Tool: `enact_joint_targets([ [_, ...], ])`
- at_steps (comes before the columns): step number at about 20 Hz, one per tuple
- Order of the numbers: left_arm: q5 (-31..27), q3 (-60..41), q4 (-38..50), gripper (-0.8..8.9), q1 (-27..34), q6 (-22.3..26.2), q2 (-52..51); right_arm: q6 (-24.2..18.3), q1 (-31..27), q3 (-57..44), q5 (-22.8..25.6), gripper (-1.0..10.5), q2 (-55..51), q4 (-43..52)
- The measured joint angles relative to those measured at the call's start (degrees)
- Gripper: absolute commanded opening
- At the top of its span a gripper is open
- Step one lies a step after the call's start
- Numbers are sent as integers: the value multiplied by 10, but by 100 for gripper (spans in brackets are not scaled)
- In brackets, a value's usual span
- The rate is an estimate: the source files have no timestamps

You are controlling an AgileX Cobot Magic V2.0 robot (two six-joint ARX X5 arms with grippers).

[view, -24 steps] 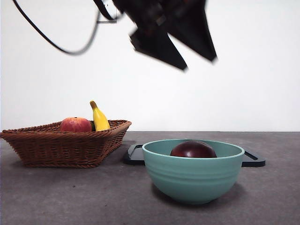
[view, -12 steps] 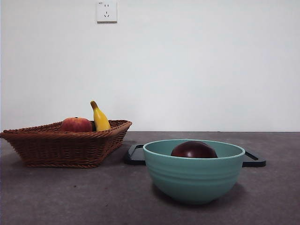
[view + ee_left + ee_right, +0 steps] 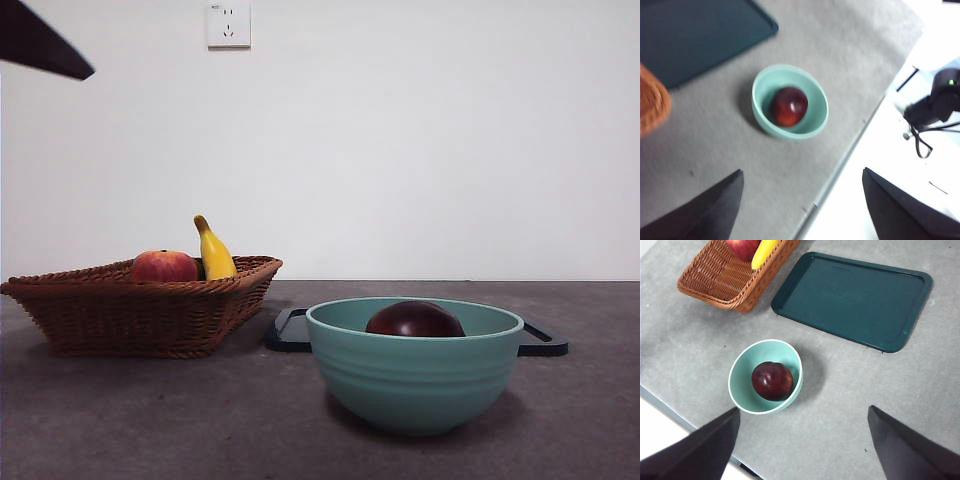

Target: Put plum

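The dark maroon plum [image 3: 414,320] lies inside the teal bowl [image 3: 414,380] near the table's front. From the wrist cameras the plum [image 3: 788,106] [image 3: 772,380] and its bowl [image 3: 760,107] [image 3: 738,385] look small and far below. My left gripper [image 3: 801,172] hangs high over the table's edge, open and holding nothing. My right gripper [image 3: 803,410] is also high up, open and empty. In the front view only a black tip [image 3: 40,45] shows at the top left corner.
A wicker basket [image 3: 140,310] [image 3: 725,277] at the left holds a red-orange fruit [image 3: 163,266] and a yellow banana [image 3: 213,252]. A dark green tray [image 3: 855,297] [image 3: 290,330] lies flat behind the bowl. The table's edge [image 3: 840,170] runs close to the bowl.
The dark gripper that hung above the bowl one second ago has moved to the left. Its black tip now shows at the top left corner. The plum has not moved.
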Motion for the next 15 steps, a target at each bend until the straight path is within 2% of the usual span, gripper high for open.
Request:
enact_joint_targets([
  [6, 2, 0, -5, 374, 0, 0, 0, 5, 4, 0, -13, 409, 25, 0],
  [10, 3, 0, -4, 374, 0, 0, 0, 26, 39, -2, -18, 409, 66, 8],
  [15, 3, 0, -4, 374, 0, 0, 0, 78, 109, -84, -10, 409, 127, 130],
])
